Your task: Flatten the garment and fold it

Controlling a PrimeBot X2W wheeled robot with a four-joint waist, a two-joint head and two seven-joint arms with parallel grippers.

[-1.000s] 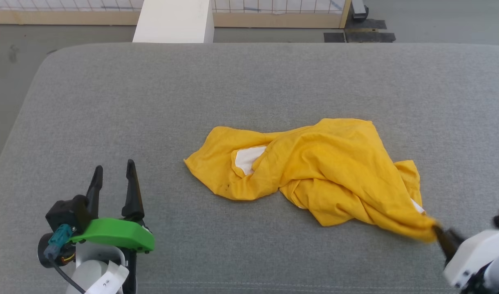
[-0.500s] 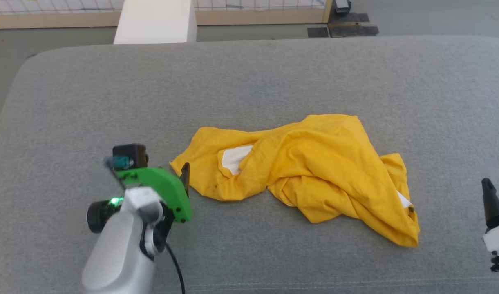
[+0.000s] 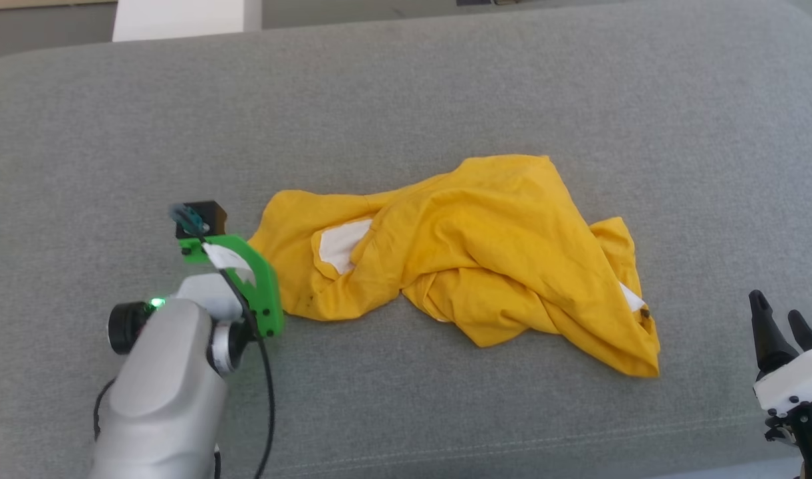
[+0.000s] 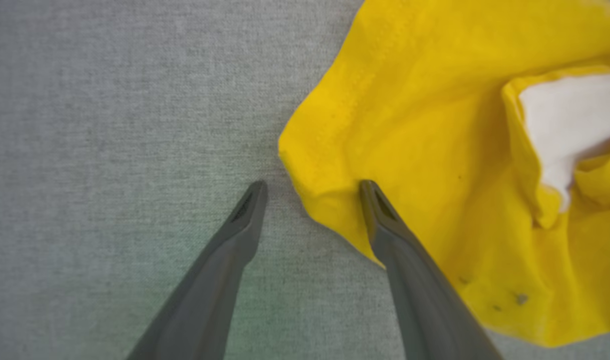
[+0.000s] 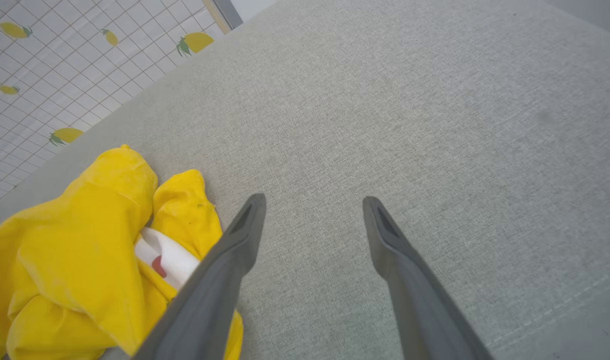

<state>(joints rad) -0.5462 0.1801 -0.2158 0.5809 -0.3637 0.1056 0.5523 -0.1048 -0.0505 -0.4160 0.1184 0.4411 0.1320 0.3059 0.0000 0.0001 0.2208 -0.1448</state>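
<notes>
The bright yellow garment [image 3: 465, 253] lies crumpled in the middle of the grey surface, with a white patch [image 3: 339, 243] showing in a fold. My left gripper [image 4: 312, 185] is open and points down at the garment's [image 4: 434, 150] left corner, one finger on the yellow cloth and the other over bare grey fabric. In the head view its green mount [image 3: 249, 279] covers the fingers. My right gripper [image 3: 775, 305] stands open at the lower right, apart from the garment [image 5: 75, 250] with nothing between its fingers [image 5: 245, 235]. A white bit with a red dot [image 5: 160, 262] peeks out there.
The grey upholstered surface [image 3: 445, 86] stretches wide around the garment, with a seam near its front edge [image 3: 512, 449]. A white block [image 3: 179, 16] stands beyond the far edge at the upper left. A tiled wall with lemon prints [image 5: 60, 60] lies past the surface.
The right gripper let go of the garment's lower right corner, pulled back to the right and opened. The left arm came forward to the garment's left corner. The camera tilted down.
</notes>
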